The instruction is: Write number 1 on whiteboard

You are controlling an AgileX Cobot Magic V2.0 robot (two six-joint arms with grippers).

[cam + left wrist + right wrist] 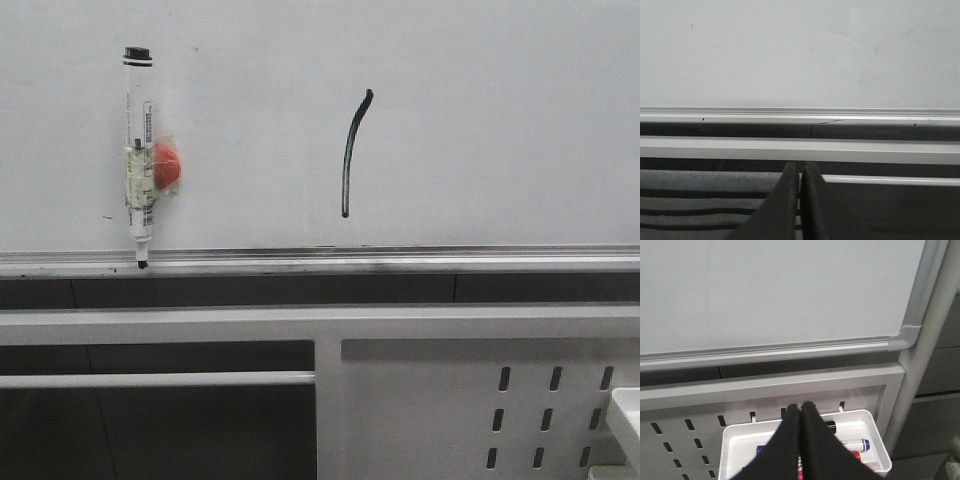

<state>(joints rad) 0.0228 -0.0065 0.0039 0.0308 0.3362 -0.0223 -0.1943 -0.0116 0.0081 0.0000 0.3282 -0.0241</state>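
On the whiteboard sit one number 1 and one marker pen; both grippers are closed, empty.

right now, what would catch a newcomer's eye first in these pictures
The black stroke of the number 1 stands near the middle of the whiteboard. To its left a marker pen with a red blob hangs upright on the board, tip at the rail. Lower right, a white tray holds spare markers.
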